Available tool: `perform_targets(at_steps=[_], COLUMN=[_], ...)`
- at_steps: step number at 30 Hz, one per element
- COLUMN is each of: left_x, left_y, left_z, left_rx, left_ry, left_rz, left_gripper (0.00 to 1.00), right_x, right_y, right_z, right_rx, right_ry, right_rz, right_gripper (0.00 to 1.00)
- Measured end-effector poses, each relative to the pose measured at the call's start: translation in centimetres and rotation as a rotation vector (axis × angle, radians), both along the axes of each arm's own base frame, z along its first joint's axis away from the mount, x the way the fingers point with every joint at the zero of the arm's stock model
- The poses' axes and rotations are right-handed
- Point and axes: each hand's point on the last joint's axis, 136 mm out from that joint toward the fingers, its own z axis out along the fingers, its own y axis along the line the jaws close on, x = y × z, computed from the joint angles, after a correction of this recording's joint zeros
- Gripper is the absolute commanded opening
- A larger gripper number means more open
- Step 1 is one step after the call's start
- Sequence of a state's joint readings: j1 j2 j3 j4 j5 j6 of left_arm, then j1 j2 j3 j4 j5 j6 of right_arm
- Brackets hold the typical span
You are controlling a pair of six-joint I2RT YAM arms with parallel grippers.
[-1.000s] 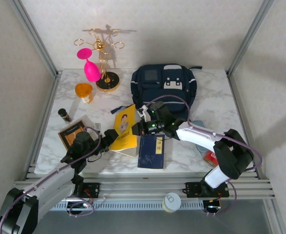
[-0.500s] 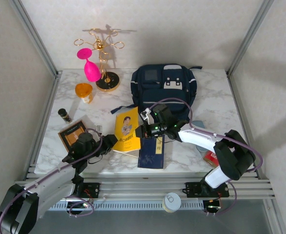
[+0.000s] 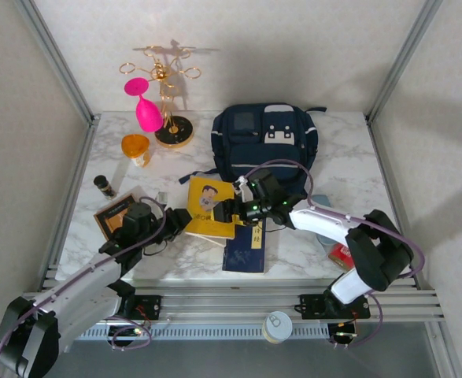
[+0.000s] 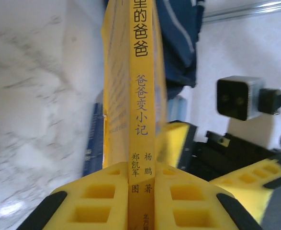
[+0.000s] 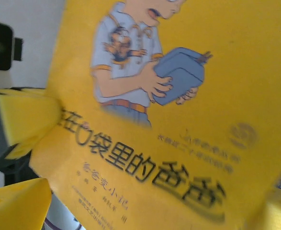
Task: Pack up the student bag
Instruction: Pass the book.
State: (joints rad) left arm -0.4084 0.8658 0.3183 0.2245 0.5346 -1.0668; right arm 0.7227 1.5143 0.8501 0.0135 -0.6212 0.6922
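Left gripper (image 3: 180, 220) is clamped tight on the spine of the thin yellow paperback book (image 3: 212, 206), above the near-middle of the white marble tabletop (image 3: 349, 169). Right gripper (image 3: 229, 211) is at the book's opposite edge, fingers spread apart. The large navy blue fabric student bag (image 3: 264, 142) sits at the far edge, centre-right.

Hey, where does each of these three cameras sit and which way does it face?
Top external: above and behind the robot, looking down on table and bag; both arms show.
Left wrist: on the left arm, looking along the left gripper, clamped on the yellow book.
Right wrist: on the right arm, facing the book's cover; the right gripper frames the bottom corners.
Shared: all three show the book.
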Motion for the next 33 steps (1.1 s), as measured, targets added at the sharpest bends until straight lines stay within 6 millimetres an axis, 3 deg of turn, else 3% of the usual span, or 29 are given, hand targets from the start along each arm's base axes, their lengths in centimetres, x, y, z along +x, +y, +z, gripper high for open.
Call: perform_targets(at_steps=[5, 10, 15, 19, 22, 24, 28, 33], left_x=[1.0, 1.5, 1.8, 1.8, 2.2, 2.5, 2.7, 2.9], left_y=[-1.2, -3.4, -5.6, -7.1, -7.3, -7.2, -7.2, -7.5], left_z=[5.0, 10.6, 13.6, 13.1, 11.9, 11.1, 10.9, 10.3], left_rx=[-0.052, -0.130, -0.203, -0.210, -0.172, -0.132, -0.101, -0.075], left_ry=[-0.081, -0.174, -0.224, -0.210, -0.196, -0.188, -0.201, -0.202], left_rz=[-0.015, -0.063, -0.100, -0.117, -0.109, -0.097, -0.099, -0.110], left_gripper=[0.00, 0.00, 0.00, 0.00, 0.00, 0.00, 0.00, 0.00], right_x=[1.2, 1.3, 1.3, 0.5, 0.3, 0.6, 1.0, 1.3], right_y=[-2.8, -3.7, -4.8, -5.1, -5.8, -6.5, -7.0, -7.3], right_z=[3.6, 7.6, 9.6, 11.8, 13.7, 14.6, 14.3, 13.0], right_rx=[0.097, 0.225, 0.343, 0.439, 0.484, 0.501, 0.497, 0.459], right_ry=[-0.019, -0.052, -0.039, -0.031, -0.050, -0.064, -0.040, -0.009], right_rz=[-0.095, -0.107, -0.113, -0.096, -0.105, -0.123, -0.153, -0.180], right_gripper=[0.99, 0.99, 0.99, 0.97, 0.86, 0.74, 0.57, 0.29])
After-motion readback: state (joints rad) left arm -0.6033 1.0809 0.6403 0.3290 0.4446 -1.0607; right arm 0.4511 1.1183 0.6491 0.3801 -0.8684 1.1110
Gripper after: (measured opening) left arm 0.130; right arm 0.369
